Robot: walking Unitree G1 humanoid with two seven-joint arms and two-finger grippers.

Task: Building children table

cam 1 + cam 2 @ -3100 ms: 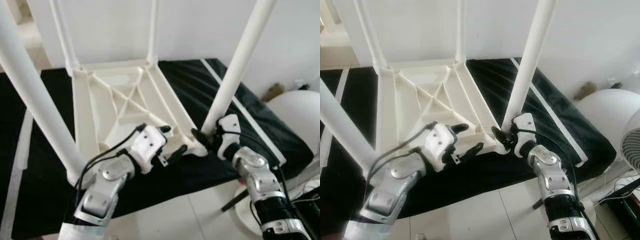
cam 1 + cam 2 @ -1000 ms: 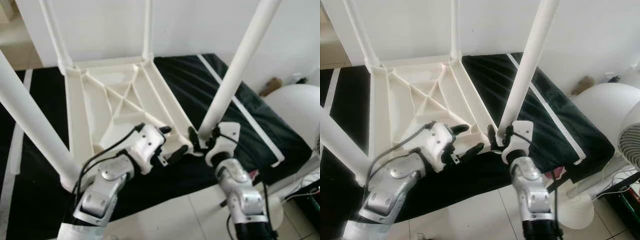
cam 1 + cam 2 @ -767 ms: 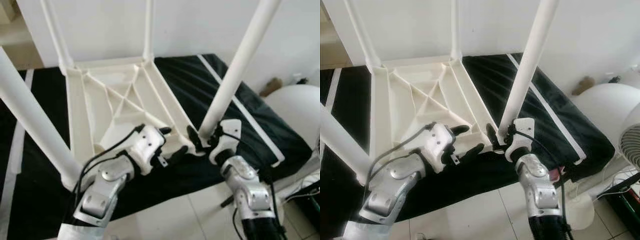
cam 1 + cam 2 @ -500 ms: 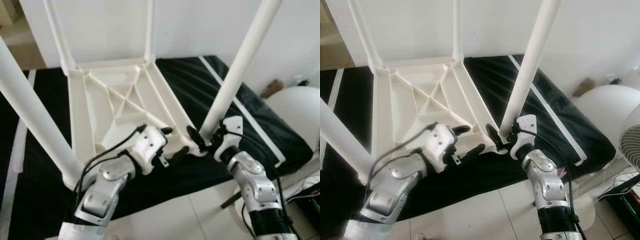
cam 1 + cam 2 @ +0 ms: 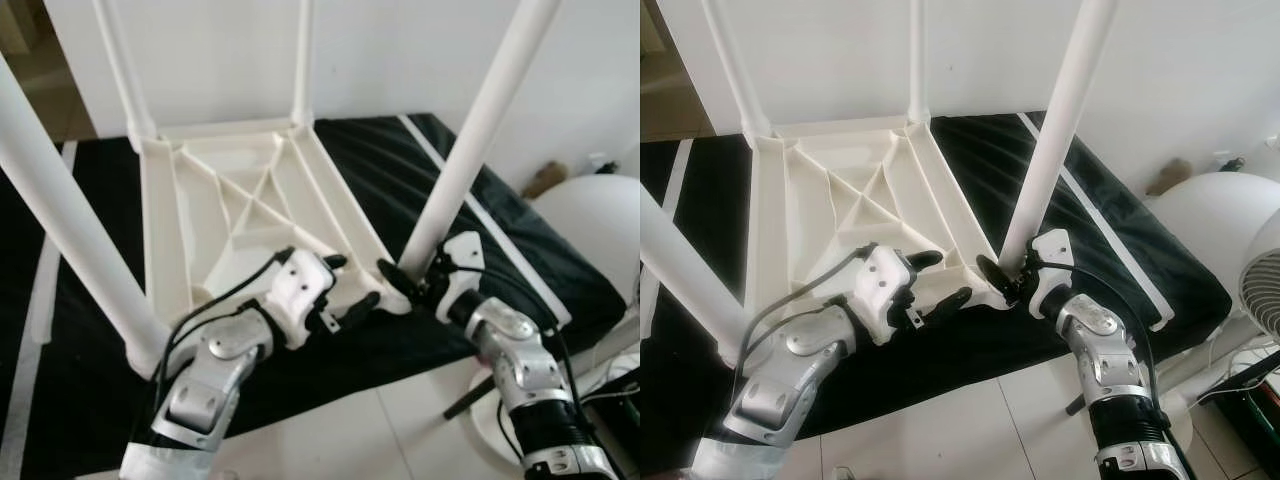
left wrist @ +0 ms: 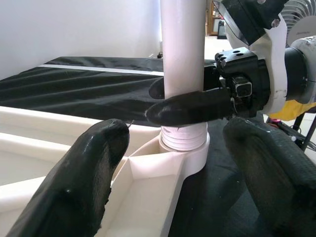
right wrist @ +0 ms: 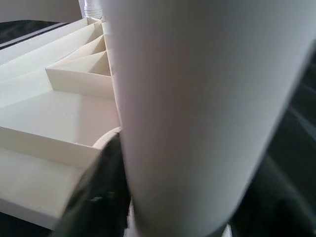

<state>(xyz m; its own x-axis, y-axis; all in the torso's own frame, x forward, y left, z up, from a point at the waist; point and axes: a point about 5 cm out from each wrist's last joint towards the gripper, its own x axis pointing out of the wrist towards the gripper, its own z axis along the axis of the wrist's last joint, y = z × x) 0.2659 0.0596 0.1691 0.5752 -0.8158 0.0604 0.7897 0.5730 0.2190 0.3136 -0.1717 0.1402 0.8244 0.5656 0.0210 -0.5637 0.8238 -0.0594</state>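
Black bedding [image 5: 420,190] carries the upturned white table top [image 5: 240,215]. Right gripper [image 5: 1008,276] stays clamped round the near-right table leg [image 5: 1050,150] at its socket, its arm swung back rightward since a second ago. Left gripper [image 5: 348,285] still hovers just beside, fingers spread wide.

The upturned tabletop [image 5: 230,210] lies on the mat [image 5: 480,220], 4 legs standing up. At its near right leg [image 5: 470,140], the fan base [image 5: 1230,230] stands right.
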